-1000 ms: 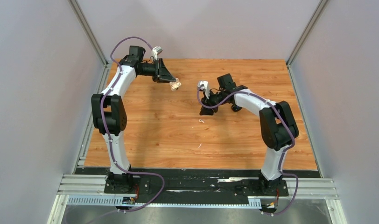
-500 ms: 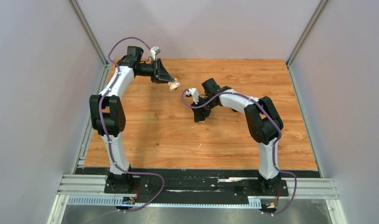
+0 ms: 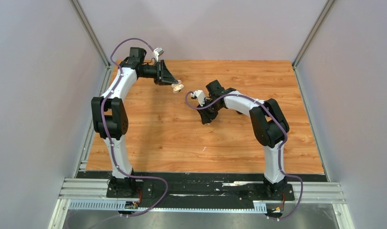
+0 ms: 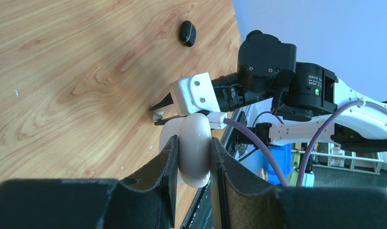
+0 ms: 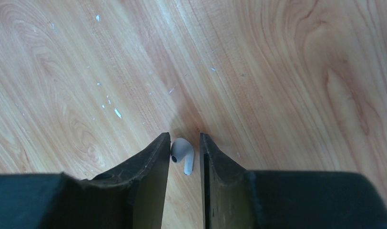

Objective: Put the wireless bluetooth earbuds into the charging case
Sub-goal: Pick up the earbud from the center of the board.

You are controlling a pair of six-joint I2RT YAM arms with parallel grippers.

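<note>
**Right gripper dropped over a white earbud while the case waited aloft**

On the wooden table (image 3: 158,143), the right arm (image 3: 258,112) had swung leftward within the last second and lowered its wrist to the boards. The left arm (image 3: 116,105) had barely shifted, reaching over the far left of the table.

The left gripper (image 4: 192,140) was clamped on the white charging case (image 4: 195,162) and held it clear of the wood, near the right wrist. We could not tell whether its lid stood open.

The right gripper (image 5: 184,137) stood tips-down with its jaws narrowed around a white earbud (image 5: 182,153), which lay on the table between the fingers. One finger looked to be touching it, but a sliver of wood showed on the other side. We judged the bud straddled, not yet pinched.

So the pick was under way and no insertion had begun.

A small black oval object (image 4: 187,33) lay well apart; we could not say what it was. A tiny white fleck (image 3: 204,149) sat nearer the bases.
</note>
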